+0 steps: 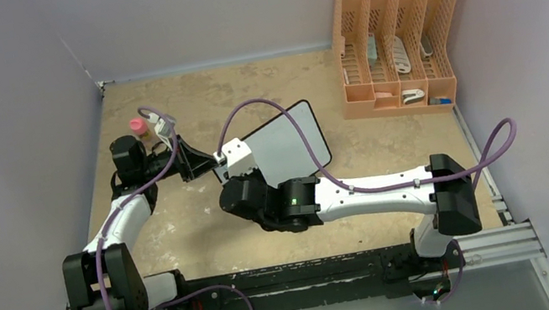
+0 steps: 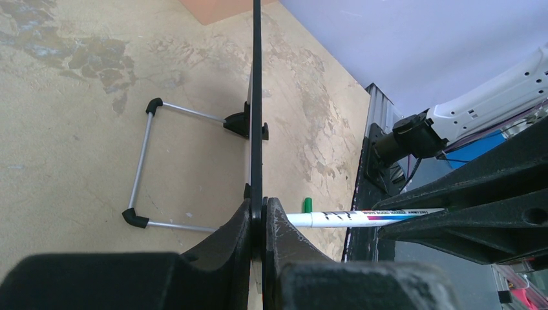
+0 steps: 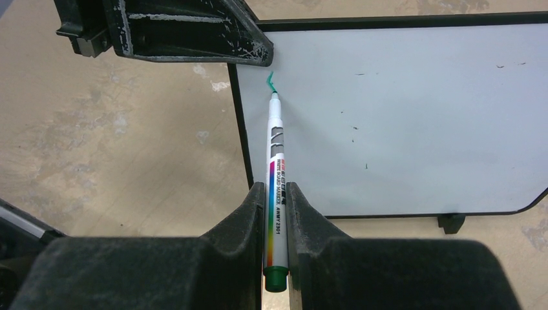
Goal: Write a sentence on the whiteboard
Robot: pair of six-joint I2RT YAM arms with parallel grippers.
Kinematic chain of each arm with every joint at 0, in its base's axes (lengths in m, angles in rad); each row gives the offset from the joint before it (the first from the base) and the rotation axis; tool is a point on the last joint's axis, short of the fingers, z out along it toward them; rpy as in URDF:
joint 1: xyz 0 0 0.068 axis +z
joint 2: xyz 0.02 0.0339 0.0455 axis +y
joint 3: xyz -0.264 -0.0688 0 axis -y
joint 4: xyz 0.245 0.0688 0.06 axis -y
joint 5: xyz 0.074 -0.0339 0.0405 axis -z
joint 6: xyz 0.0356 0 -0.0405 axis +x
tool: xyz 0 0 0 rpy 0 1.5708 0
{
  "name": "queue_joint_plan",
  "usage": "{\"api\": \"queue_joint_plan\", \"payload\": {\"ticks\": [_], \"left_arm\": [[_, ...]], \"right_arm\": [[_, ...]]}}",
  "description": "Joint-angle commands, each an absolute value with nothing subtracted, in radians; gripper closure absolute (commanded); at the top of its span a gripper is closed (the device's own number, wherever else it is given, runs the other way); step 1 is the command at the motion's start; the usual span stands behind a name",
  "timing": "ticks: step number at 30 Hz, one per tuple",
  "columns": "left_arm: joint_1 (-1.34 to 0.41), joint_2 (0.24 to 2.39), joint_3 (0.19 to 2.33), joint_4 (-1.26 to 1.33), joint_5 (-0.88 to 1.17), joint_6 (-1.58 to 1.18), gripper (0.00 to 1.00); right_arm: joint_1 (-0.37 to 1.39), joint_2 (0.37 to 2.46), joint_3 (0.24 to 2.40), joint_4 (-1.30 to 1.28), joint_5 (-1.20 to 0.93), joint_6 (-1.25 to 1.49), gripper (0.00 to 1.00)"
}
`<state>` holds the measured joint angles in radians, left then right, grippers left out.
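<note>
Green ink forms one hooked stroke (image 3: 271, 81) near the whiteboard's (image 3: 400, 123) corner. To write, the right tool (image 3: 276, 194) clamps the marker (image 3: 276, 148), tip on the board; the left tool (image 2: 258, 213) pinches the frame edge, steadying it above the tabletop (image 3: 129, 142).

Orange file rack (image 1: 390, 32) stands far right, pink-capped bottle (image 1: 138, 126) left.

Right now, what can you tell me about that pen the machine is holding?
The marker is a slim white plastic whiteboard pen with a rainbow stripe, black print and a green end plug. It is uncapped. The right gripper is shut on its rear half, holding it so the green tip touches the whiteboard near one corner, at the end of a short green stroke.
</note>
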<state>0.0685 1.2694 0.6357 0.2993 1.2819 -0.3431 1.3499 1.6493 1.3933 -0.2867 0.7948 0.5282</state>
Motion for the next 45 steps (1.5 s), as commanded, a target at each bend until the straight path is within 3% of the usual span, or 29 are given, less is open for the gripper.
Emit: {"api": "queue_joint_plan", "payload": {"ticks": [1,45], "left_arm": [[0.06,1.246,0.649,0.314,1.308,-0.311,1.0],[0.057,1.241,0.65,0.302,1.298,-0.304,1.0]], "right_arm": [[1.353,1.648,1.421,-0.303,0.832,0.559,1.0],[1.353,1.593,1.414,-0.279,0.848,0.552,1.0]]}}
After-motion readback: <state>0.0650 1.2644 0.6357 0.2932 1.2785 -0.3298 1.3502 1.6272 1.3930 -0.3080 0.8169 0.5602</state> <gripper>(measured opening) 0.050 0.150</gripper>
